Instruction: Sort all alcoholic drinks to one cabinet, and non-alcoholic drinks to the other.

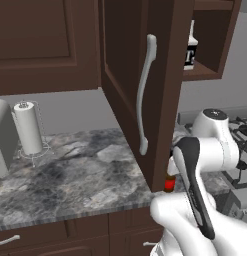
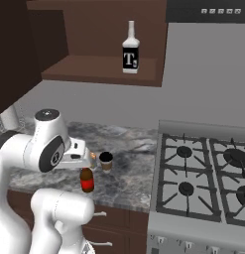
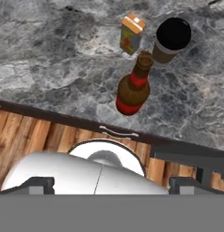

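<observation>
Your claw point(image 3: 109, 183) stood wide open, holding nothing, above the brown bottle point(image 3: 133, 86) on the counter point(image 3: 50, 59); drink carton and coffee cup point(image 3: 171, 38) stood just behind, white bottle point(image 2: 130, 48) on the cabinet shelf point(image 2: 101, 69).

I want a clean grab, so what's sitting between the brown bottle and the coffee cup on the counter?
Nothing: in the hand view the brown bottle and the coffee cup have bare counter between them. The orange-topped drink carton stands beside the cup.
</observation>
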You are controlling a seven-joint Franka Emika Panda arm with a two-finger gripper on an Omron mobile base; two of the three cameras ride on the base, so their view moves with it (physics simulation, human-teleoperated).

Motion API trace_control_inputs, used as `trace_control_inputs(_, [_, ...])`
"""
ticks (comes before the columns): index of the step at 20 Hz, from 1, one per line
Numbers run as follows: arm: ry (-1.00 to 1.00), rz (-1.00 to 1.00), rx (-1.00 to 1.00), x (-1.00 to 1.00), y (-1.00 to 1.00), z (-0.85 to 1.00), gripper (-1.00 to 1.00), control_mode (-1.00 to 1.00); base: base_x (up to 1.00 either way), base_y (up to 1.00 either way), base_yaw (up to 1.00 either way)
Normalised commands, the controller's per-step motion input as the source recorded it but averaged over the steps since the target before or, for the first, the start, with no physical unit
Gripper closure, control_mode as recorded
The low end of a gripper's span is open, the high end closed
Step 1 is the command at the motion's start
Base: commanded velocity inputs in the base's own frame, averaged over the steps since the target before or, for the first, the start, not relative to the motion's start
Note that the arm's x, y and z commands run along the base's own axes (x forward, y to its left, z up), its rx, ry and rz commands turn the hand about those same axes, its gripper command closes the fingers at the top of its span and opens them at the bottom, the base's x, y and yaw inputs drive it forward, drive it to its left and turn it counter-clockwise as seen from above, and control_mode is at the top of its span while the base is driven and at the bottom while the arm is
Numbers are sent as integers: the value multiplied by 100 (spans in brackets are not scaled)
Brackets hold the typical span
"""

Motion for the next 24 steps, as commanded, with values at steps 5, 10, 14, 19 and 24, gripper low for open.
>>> trace_control_inputs(5, [-5, 0, -1, 12, 0, -28, -100, -100, 0, 0, 0])
trace_control_inputs(10, [-7, 0, 0, 12, 0, -30, -100, -100, 0, 0, 0])
trace_control_inputs(14, [-7, 0, -1, 12, 0, -29, -100, -100, 0, 0, 0])
trace_control_inputs(19, [-8, 0, -1, 10, 0, -27, -100, -100, 0, 0, 0])
trace_control_inputs(24, [-7, 0, -1, 9, 0, -25, -100, -100, 0, 0, 0])
